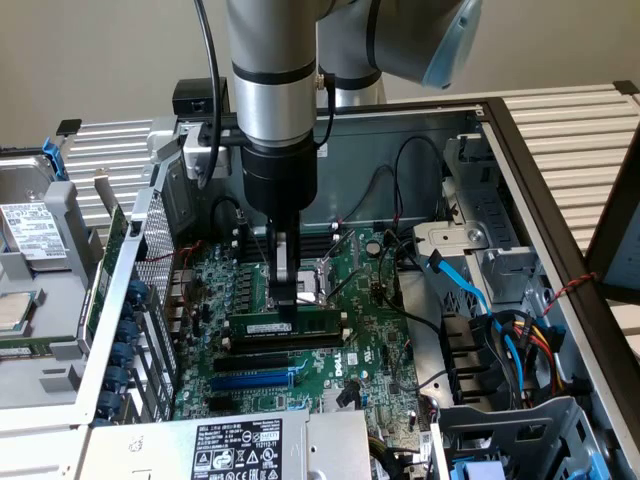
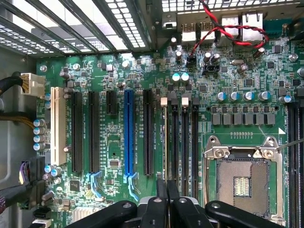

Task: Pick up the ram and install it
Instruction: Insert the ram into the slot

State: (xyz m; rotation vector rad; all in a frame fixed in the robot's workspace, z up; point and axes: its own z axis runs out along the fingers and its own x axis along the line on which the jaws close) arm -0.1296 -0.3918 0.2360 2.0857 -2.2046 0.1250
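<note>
Single arm reaches straight down into open PC case (image 1: 470,130). End effector (image 1: 286,298) is nearly closed, fingers pinched on the top edge of the ram (image 1: 300,327) about mid-length. In the wrist view the end effector (image 2: 166,190) has its fingers almost together, with only a thin gap.

The ram stands on its long edge, level, on the motherboard (image 1: 375,300), in or right over a memory slot. It is just beside the CPU socket (image 1: 322,272), with the empty black slots (image 1: 265,357) and then the blue slot (image 1: 255,380) on its other side. Can't tell if it's fully seated or if the end latches are shut.

Risks from here, as a judgement:
- Grip is on one narrow spot of the stick. If it pushes down off-centre, one end probably goes in first, the stick tilts and the slot jams.
- If the notch or edge is slightly off the slot line, pressing would likely flex the motherboard or chip the contacts.
- Letting go before the latches catch could leave the ram half in or let it tip sideways.
- Socket is close, so a slip toward it could hit exposed pins.
- Loose cables (image 1: 478,300) lie well apart on the exterior view's right. Low snag risk.
</note>
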